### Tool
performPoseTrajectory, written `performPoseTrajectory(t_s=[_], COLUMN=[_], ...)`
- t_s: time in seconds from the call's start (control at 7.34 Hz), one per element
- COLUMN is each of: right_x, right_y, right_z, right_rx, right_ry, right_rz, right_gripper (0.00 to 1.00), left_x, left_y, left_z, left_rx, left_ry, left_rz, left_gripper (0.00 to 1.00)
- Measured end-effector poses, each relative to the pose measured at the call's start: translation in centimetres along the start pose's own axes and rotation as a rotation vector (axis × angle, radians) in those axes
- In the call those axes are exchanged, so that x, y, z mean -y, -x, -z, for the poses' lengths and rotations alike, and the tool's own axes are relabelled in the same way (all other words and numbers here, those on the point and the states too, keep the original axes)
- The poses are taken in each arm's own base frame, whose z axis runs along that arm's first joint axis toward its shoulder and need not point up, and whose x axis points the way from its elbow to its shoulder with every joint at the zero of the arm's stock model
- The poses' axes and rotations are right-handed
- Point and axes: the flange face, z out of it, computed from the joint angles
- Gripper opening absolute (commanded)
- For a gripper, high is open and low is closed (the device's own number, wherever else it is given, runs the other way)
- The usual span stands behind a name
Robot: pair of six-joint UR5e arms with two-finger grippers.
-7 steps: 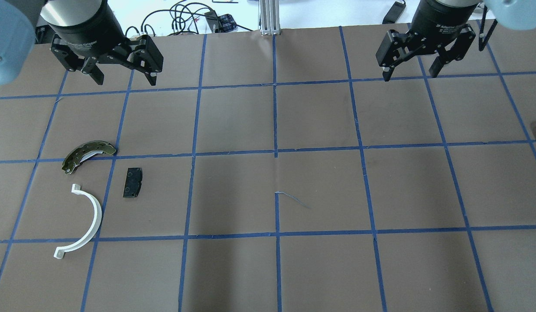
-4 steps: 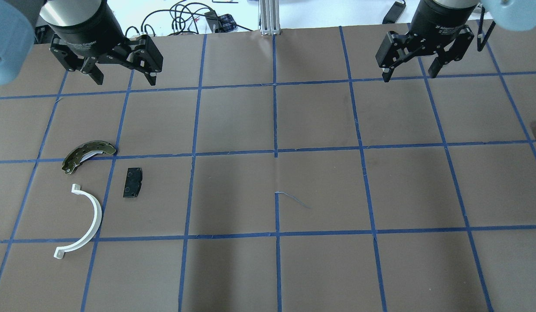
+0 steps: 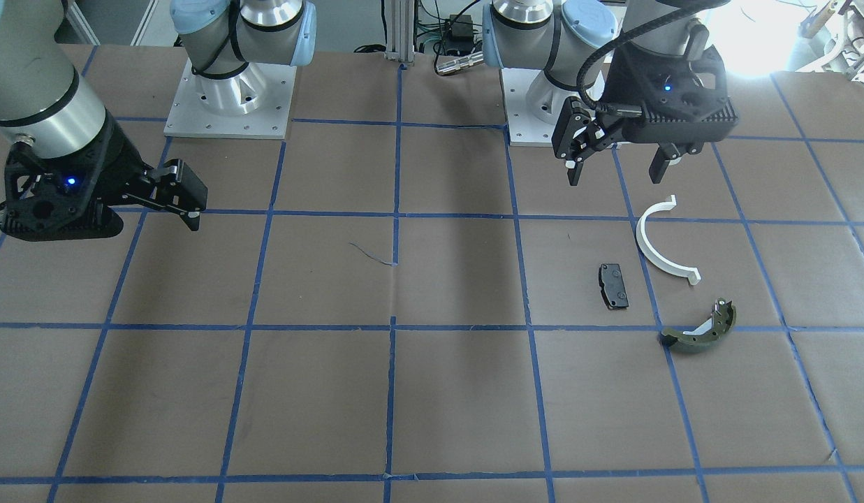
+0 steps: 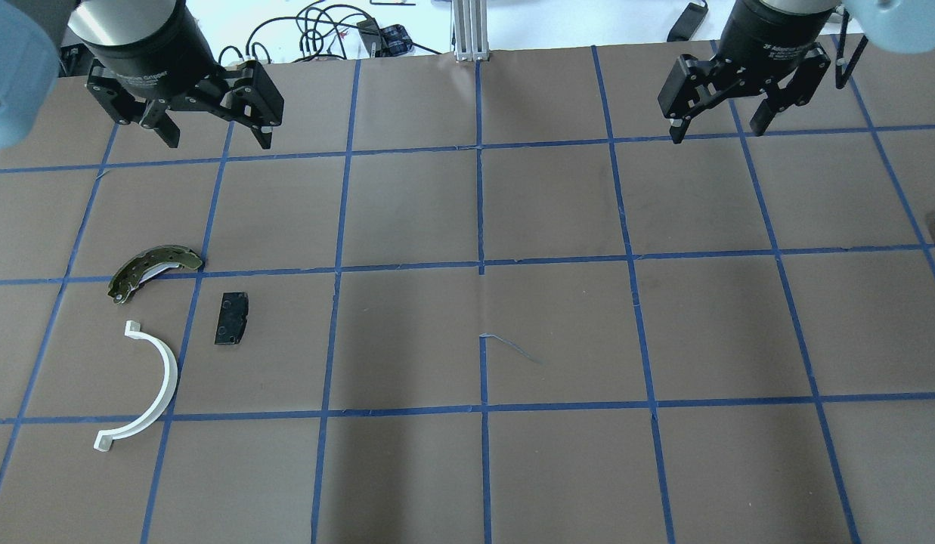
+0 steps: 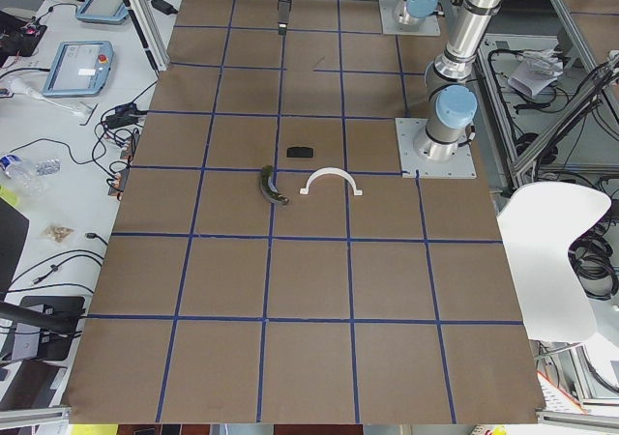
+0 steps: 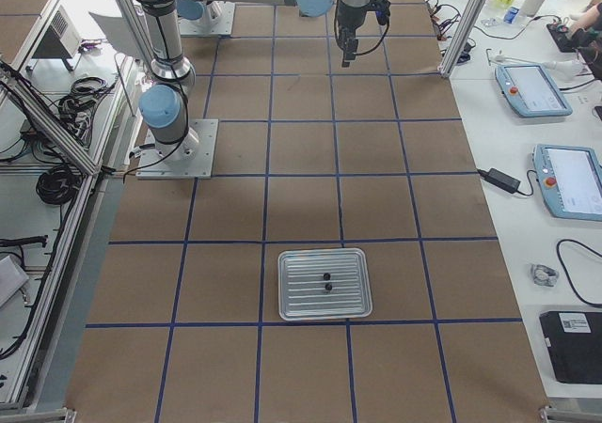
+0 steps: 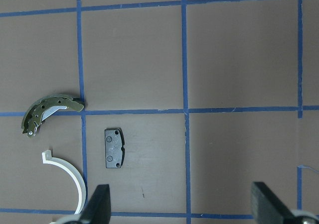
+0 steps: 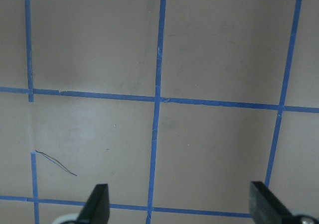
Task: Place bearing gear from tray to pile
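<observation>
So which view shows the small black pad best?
The left wrist-mounted view: the black pad is largest there, its round marks visible. Overhead and front-facing views show it smaller, exterior left only a speck; the rest miss it.

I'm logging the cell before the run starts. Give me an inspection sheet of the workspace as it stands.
Surface: brown paper table with blue tape grid.
Job's things: tray holding two small dark parts; black pad, white arc, olive shoe lie apart.
Clutter: thin streak mid-table.
Pincers: left pincer open, empty; right pincer open, empty.
Cables: black bundle beyond the far edge.
Surroundings: teach pendants, white chair.
</observation>
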Motion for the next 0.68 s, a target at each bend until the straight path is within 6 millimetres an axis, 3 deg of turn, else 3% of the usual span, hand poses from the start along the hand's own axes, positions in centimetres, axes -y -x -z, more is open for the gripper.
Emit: performPoseTrajectory(t_s=[0.41, 0.54, 0.68], right_x=[0.1, 0.2, 0.2], right_y=[-1.0, -2.4, -5.3], right_z=[0.0, -0.1, -0.1], right_rx=[-0.007, -0.012, -0.016], right_ry=[0.001, 0.007, 0.014], right_rz=[0.021, 0.062, 0.114], right_gripper=[1.0, 1.0, 1.0], left_x=[-0.1, -0.1, 0.0], left_y=[0.0, -0.1, -0.1], left_z=[0.1, 0.1, 0.1], left_rx=[0.0, -0.001, -0.001], left_ry=[-0.001, -0.001, -0.001], left_rz=[0.002, 0.003, 0.004], left_gripper=[1.0, 1.0, 1.0])
